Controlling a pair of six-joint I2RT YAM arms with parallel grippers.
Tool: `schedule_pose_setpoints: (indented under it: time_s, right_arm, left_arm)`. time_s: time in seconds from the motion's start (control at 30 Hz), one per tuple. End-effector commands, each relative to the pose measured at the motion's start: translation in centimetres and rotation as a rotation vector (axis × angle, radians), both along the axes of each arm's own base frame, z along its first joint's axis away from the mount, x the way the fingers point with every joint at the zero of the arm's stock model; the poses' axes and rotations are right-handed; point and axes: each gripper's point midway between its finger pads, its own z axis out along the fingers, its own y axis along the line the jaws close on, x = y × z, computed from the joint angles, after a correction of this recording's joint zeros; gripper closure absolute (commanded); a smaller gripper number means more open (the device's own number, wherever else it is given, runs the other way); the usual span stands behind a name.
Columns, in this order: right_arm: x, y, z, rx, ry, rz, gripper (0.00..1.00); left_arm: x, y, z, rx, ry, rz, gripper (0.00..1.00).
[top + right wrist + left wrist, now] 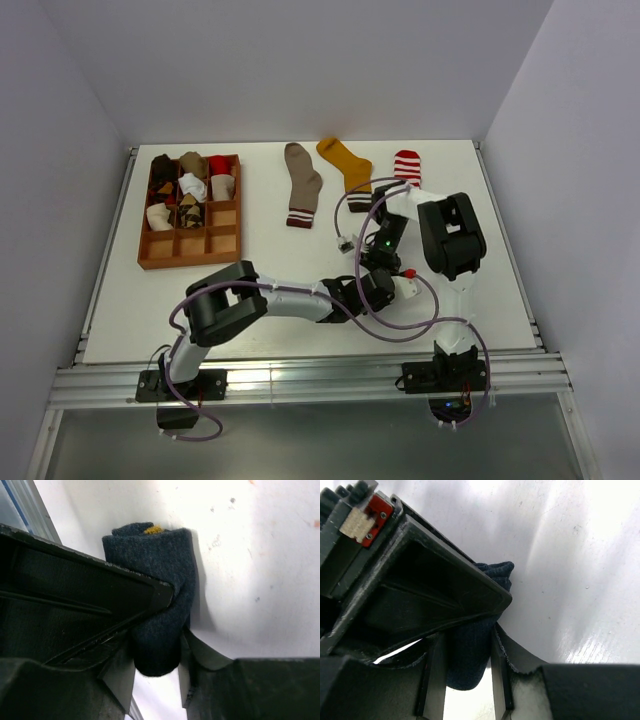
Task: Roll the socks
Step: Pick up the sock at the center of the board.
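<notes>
While you roll the navy sock [155, 580]: left tool [466, 647], right tool [155, 650] both clamp it.
Tray [190, 262]: several rolls [190, 187] in.
Desk [250, 250]: three socks [302, 185] unrolled.

A white table [270, 250] carries a wooden tray [188, 262], taupe sock [302, 180], mustard sock [345, 160], striped sock [407, 167].

We see a dark navy knitted sock [160, 580] of soft, matt, slightly fuzzy cloth. The left gripper [495, 630] is matt black plastic, rough and pale along its edges. The white tabletop [580, 555] is smooth and glossy; the reddish-brown grid tray [190, 262] is matt wood.
</notes>
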Motion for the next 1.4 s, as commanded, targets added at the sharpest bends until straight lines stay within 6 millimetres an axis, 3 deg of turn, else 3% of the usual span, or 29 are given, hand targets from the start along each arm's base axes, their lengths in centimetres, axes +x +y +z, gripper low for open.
schedule_pose_setpoints:
  time_s: [0.0,0.1,0.27,0.43,0.7,0.77,0.83,0.97,1.1,1.13,1.27,1.37]
  right_arm:
    - [0.2,2.4,0.6,0.062,-0.029,-0.062,0.55]
    - [2.0,2.8,2.3,0.114,-0.105,-0.169,0.48]
    - [3.2,2.0,4.6,0.171,-0.167,-0.303,0.41]
    - [5.5,0.6,5.9,0.147,-0.263,-0.447,0.4]
    - [9.6,-2.7,11.9,0.195,-0.419,-0.673,0.4]
    - [9.8,-3.1,13.1,0.186,-0.479,-0.699,0.4]
    - [9.7,-3.1,13.8,0.195,-0.508,-0.703,0.4]
    - [9.3,-3.5,15.2,0.187,-0.562,-0.719,0.4]
    - [9.6,-3.4,16.3,0.202,-0.597,-0.732,0.4]
    - [9.9,-4.3,16.4,0.193,-0.606,-0.761,0.4]
    - [10.6,-4.4,17.3,0.194,-0.635,-0.788,0.4]
    - [10.6,-4.3,17.7,0.203,-0.638,-0.795,0.4]
  left_arm:
    - [-2.6,1.3,-6.3,0.089,0.21,-0.044,1.0]
    - [-2.7,2.2,-6.8,0.107,0.235,-0.008,1.0]
    - [-2.7,2.7,-6.2,0.073,0.251,0.033,1.0]
    - [-2.4,2.6,-4.6,-0.002,0.272,0.061,1.0]
    - [-2.0,3.5,-2.1,-0.12,0.327,0.12,1.0]
    - [-1.7,3.8,-1.2,-0.166,0.344,0.144,1.0]
    - [-1.1,4.6,-0.7,-0.199,0.359,0.186,1.0]
    - [0.4,5.4,3.1,-0.319,0.343,0.26,1.0]
    - [2.3,7.2,5.2,-0.399,0.339,0.352,1.0]
    - [2.9,7.9,5.7,-0.423,0.339,0.388,1.0]
    - [4.9,10.1,7.8,-0.484,0.302,0.498,1.0]
    - [7.4,13.3,9.6,-0.508,0.222,0.642,1.0]
